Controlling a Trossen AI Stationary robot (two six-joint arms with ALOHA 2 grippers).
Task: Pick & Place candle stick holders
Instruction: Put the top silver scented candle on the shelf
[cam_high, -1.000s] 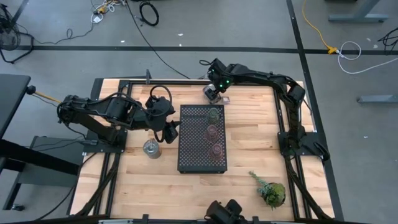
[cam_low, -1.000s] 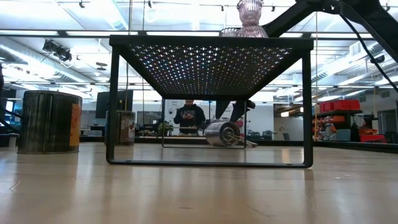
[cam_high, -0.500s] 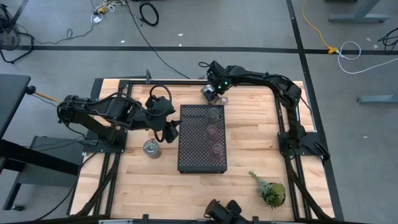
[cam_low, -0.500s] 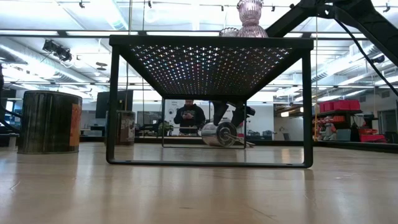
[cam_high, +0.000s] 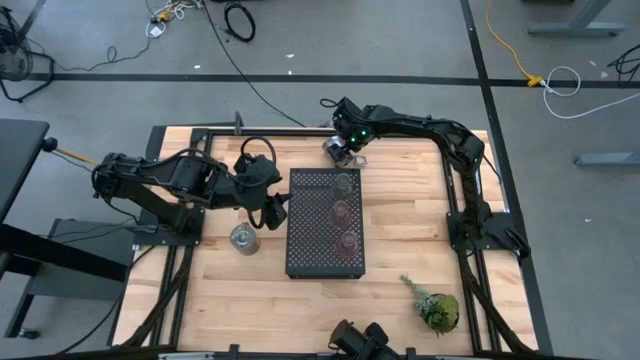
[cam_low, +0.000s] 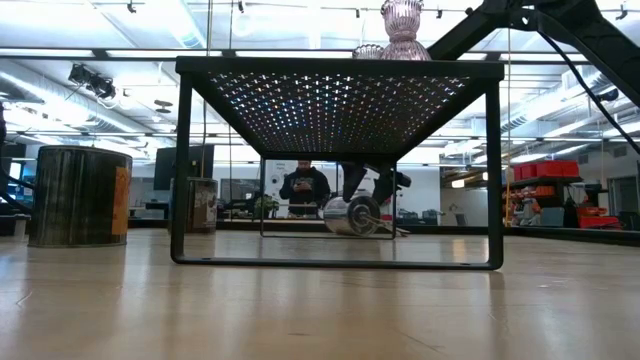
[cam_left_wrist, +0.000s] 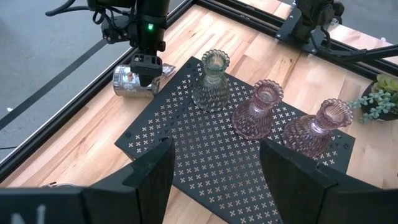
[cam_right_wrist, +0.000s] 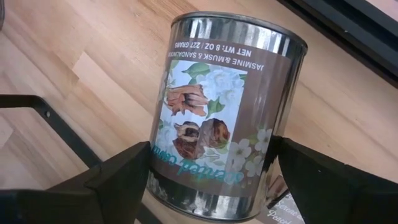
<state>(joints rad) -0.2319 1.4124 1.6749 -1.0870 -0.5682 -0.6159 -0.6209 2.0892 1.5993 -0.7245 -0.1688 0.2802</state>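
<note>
A black perforated tray (cam_high: 322, 250) stands mid-table. On it stand a pale green glass holder (cam_high: 345, 184) and two pinkish holders (cam_high: 341, 211) (cam_high: 348, 241), also seen in the left wrist view (cam_left_wrist: 211, 81) (cam_left_wrist: 258, 112) (cam_left_wrist: 317, 127). A silvery tin holder (cam_right_wrist: 217, 112) lies on its side at the table's far edge, between my right gripper's fingers (cam_high: 340, 150). Another silvery tin (cam_high: 243, 238) stands upright on its base left of the tray. My left gripper (cam_left_wrist: 214, 180) is open and empty at the tray's left edge. My right gripper pinches the lying tin by its round labelled wall (cam_right_wrist: 161, 168) between its two fingers, one on each side. The fingers come from above and slant down. In the low view the tin (cam_low: 352, 215) lies on its side at table height, its round end toward the near edge.
A leafy plant sprig (cam_high: 437, 306) lies at the near right of the table. The black frame rail (cam_high: 270, 128) runs along the far edge next to the right gripper. A person (cam_low: 305, 187) stands in the room beyond the table.
My right gripper has come down a little at the far edge. The left arm and the holders on the tray have kept still.
</note>
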